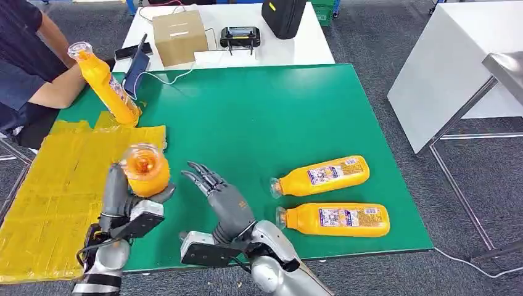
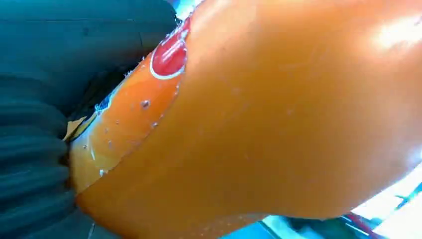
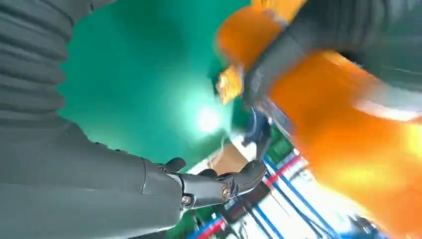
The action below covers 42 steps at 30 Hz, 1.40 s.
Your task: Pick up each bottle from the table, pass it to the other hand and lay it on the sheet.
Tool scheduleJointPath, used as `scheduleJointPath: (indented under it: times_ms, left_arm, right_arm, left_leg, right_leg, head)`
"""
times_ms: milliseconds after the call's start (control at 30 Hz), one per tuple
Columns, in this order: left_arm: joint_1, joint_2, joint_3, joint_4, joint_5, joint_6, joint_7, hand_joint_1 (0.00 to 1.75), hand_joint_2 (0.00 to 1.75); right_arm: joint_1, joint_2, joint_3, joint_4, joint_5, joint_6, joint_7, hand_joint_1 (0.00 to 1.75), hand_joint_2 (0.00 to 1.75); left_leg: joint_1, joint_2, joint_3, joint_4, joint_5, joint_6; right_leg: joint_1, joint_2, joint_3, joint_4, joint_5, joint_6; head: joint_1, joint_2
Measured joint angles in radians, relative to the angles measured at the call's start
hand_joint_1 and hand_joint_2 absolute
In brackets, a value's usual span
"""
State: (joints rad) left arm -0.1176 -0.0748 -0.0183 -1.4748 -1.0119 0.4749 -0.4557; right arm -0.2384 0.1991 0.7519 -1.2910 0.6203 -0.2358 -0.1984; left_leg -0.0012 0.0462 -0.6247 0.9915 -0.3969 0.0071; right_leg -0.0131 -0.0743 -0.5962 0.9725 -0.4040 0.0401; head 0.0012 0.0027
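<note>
Gripping a clear plastic bottle of orange liquid (image 1: pixel 145 169), the left hand (image 1: pixel 126 203) holds it tilted above the near left part of the green table (image 1: pixel 265 117), at the edge of the crinkled yellow sheet (image 1: pixel 55 185). From the head view the bottle's round top faces the camera, showing a clear rim over the bright orange contents. In the left wrist view the held bottle (image 2: pixel 278 124) appears as a smooth, glossy orange wall with small droplets on it and a red patch of label.

The right hand (image 1: pixel 216 191) is just beside the held bottle, fingers spread and empty, not touching it.

Two more orange bottles lie on their sides on the near right part of the table, necks pointing left: the farther lying bottle (image 1: pixel 321 176) and the nearer lying bottle (image 1: pixel 336 219), each with a printed label on its middle.

At the table's far left corner an orange bottle stands in front of a person's arm, its base resting on the sheet.
</note>
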Motion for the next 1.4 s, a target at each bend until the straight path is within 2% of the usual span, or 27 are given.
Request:
scheduleJointPath:
  times_ms: [167, 333, 467, 633, 667, 700, 733, 867, 967, 1100, 1267, 1400]
  left_arm:
    - [0.026, 0.024, 0.012, 0.046, -0.425, 0.204, 0.183, 1.75, 1.75]
    - [0.005, 0.108, 0.001, 0.205, -0.549, 0.216, 0.384, 1.75, 1.75]
    - [-0.035, 0.17, 0.011, 0.379, -0.557, 0.219, 0.367, 1.75, 1.75]
    - [-0.08, 0.208, 0.01, 0.517, -0.561, 0.21, 0.372, 1.75, 1.75]
    - [-0.095, 0.215, 0.003, 0.542, -0.561, 0.206, 0.381, 1.68, 1.75]
    - [-0.11, 0.222, -0.002, 0.561, -0.561, 0.203, 0.388, 0.56, 1.75]
    - [-0.122, 0.229, -0.008, 0.582, -0.561, 0.2, 0.392, 0.0, 0.0]
    - [-0.16, 0.247, -0.035, 0.649, -0.558, 0.197, 0.426, 0.0, 0.0]
    - [-0.189, 0.264, -0.063, 0.704, -0.549, 0.206, 0.449, 0.0, 0.0]
    - [-0.21, 0.289, -0.059, 0.763, -0.527, 0.23, 0.364, 0.0, 0.0]
    - [-0.217, 0.299, -0.017, 0.775, -0.401, 0.226, 0.172, 0.0, 0.0]
    - [-0.217, 0.3, -0.001, 0.775, -0.381, 0.217, 0.151, 0.0, 0.0]
  right_arm:
    - [0.044, -0.134, -0.077, -0.19, -0.045, 0.019, -0.051, 0.0, 0.0]
    - [0.106, -0.281, -0.177, -0.299, -0.148, 0.161, -0.081, 0.0, 0.0]
    - [0.153, -0.38, -0.243, -0.338, -0.164, 0.209, -0.083, 0.0, 0.0]
    - [0.174, -0.438, -0.305, -0.341, -0.176, 0.248, -0.069, 0.0, 0.0]
    - [0.172, -0.45, -0.314, -0.341, -0.185, 0.266, -0.065, 0.0, 1.75]
    - [0.167, -0.46, -0.32, -0.341, -0.193, 0.279, -0.063, 0.0, 1.75]
    - [0.16, -0.469, -0.326, -0.341, -0.2, 0.289, -0.059, 0.0, 1.75]
    - [0.138, -0.503, -0.34, -0.341, -0.212, 0.326, -0.04, 0.0, 1.75]
    - [0.137, -0.567, -0.348, -0.341, -0.252, 0.389, -0.009, 0.0, 1.75]
    - [0.165, -0.732, -0.396, -0.367, -0.352, 0.509, 0.037, 0.0, 1.75]
    - [0.249, -0.957, -0.482, -0.448, -0.515, 0.616, 0.143, 0.0, 1.75]
    - [0.286, -1.055, -0.529, -0.491, -0.547, 0.633, 0.163, 0.0, 1.75]
  left_leg:
    - [-0.001, -0.001, 0.0, 0.0, -0.001, 0.001]
    - [-0.002, -0.001, 0.0, 0.0, -0.002, 0.002]
    - [-0.001, 0.0, 0.0, 0.0, -0.002, 0.002]
    - [-0.001, 0.001, 0.001, 0.0, -0.002, 0.002]
    - [-0.001, 0.0, 0.001, 0.0, -0.002, 0.002]
    - [-0.001, 0.0, 0.001, 0.0, -0.002, 0.002]
    - [-0.001, 0.0, 0.002, 0.0, -0.002, 0.002]
    - [-0.001, -0.001, 0.006, 0.0, -0.002, 0.002]
    - [-0.001, -0.004, 0.006, 0.0, -0.001, 0.002]
    - [-0.004, -0.004, 0.006, 0.0, -0.001, 0.003]
    - [-0.006, -0.005, 0.006, 0.0, -0.003, 0.005]
    - [-0.006, -0.003, 0.007, 0.0, -0.003, 0.005]
  right_leg:
    - [-0.001, 0.0, 0.0, -0.001, 0.0, 0.0]
    - [-0.001, 0.0, 0.0, -0.001, 0.0, 0.0]
    - [0.0, 0.0, 0.001, -0.001, 0.0, 0.0]
    - [-0.001, 0.0, 0.001, -0.001, 0.0, 0.0]
    - [-0.001, 0.0, 0.002, -0.001, 0.0, 0.0]
    - [-0.001, 0.0, 0.002, -0.001, 0.0, 0.0]
    - [-0.001, 0.0, 0.003, -0.001, 0.0, 0.0]
    - [-0.001, 0.0, 0.006, -0.001, 0.0, 0.0]
    - [-0.001, -0.003, 0.007, -0.001, 0.0, 0.0]
    - [-0.004, -0.003, 0.008, -0.001, 0.0, 0.001]
    - [-0.006, -0.004, 0.008, -0.001, 0.0, 0.002]
    - [-0.006, -0.003, 0.008, -0.001, 0.0, 0.002]
  head:
    - [0.0, 0.0]
    - [0.0, 0.0]
    - [0.0, 0.0]
    - [-0.001, 0.0]
    - [0.0, 0.0]
    - [0.0, 0.0]
    - [0.0, 0.0]
    - [-0.001, 0.0]
    - [-0.001, 0.0]
    - [-0.001, 0.0]
    - [-0.001, 0.0]
    - [-0.001, 0.0]
